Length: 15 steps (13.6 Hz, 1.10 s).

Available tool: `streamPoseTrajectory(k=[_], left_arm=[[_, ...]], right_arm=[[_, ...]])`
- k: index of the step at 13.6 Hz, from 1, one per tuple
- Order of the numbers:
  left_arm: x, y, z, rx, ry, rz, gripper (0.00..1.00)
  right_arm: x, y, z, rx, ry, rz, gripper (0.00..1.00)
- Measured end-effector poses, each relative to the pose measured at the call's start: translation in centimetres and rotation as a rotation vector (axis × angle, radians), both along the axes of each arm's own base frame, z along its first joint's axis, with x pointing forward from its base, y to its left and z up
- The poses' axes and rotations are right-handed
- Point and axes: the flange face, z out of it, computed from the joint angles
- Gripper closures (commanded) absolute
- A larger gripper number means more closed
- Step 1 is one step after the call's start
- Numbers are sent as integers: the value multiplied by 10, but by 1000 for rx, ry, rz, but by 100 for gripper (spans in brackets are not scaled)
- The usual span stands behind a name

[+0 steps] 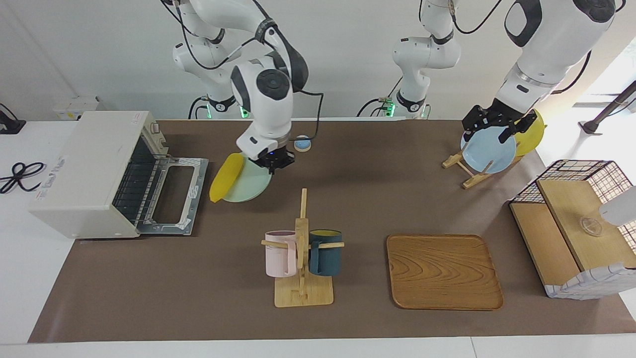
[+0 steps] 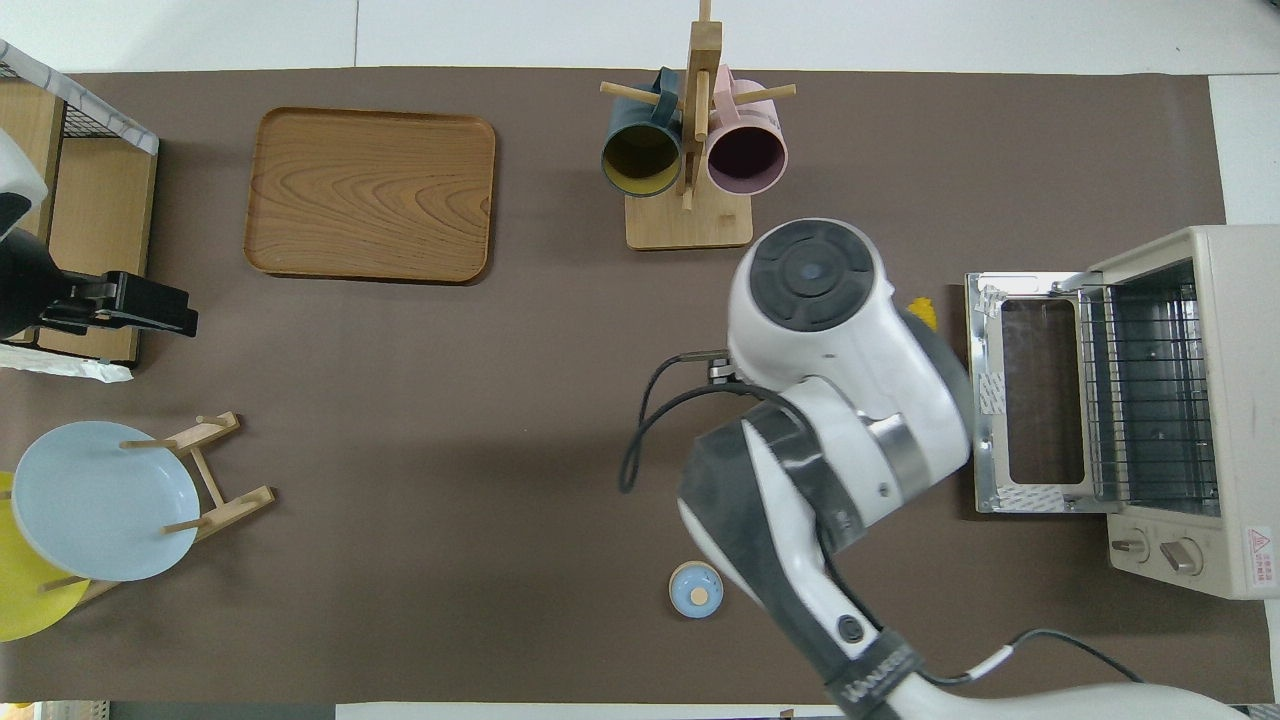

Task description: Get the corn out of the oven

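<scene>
Table: brown mat (image 1: 348, 199).
Oven (image 1: 94, 174): door down flat.
Corn (image 1: 226, 177): on the green plate (image 1: 251, 184), in front of the oven.
Right gripper (image 1: 275, 163): at the green plate; fingers, cannot tell.
Left gripper (image 1: 492, 127): waits near the blue plate (image 1: 489, 151); fingers, cannot tell.

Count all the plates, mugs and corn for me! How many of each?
Plates: 3 – green plate, blue plate, yellow plate
Mugs: 2 – pink mug, dark blue mug
Corn: 1 – corn
Total: 6
</scene>
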Motion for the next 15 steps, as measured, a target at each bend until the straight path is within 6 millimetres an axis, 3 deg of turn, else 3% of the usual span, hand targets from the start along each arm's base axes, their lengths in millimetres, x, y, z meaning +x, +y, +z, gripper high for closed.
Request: streamPoseTrajectory(k=[2,3,5,8,9,13,15], left_arm=[[0,0,0,0,0,0,0],[0,0,0,0,0,0,0],[0,0,0,0,0,0,0],[0,0,0,0,0,0,0],[0,0,0,0,0,0,0],[0,0,0,0,0,0,0],[0,0,0,0,0,0,0]], right_arm=[[-10,77,-21,-24,-10,-48,100],[-11,102,-34,-29,-15,-65,100],[-7,128,-59,-5,-38,-56,100],[-14,131,-91,9,-47,-45,100],[-14,130,-94,13,-42,-51,84],[-13,130,-79,47,-42,-73,55],[-1,121,-57,54,-54,-96,62]])
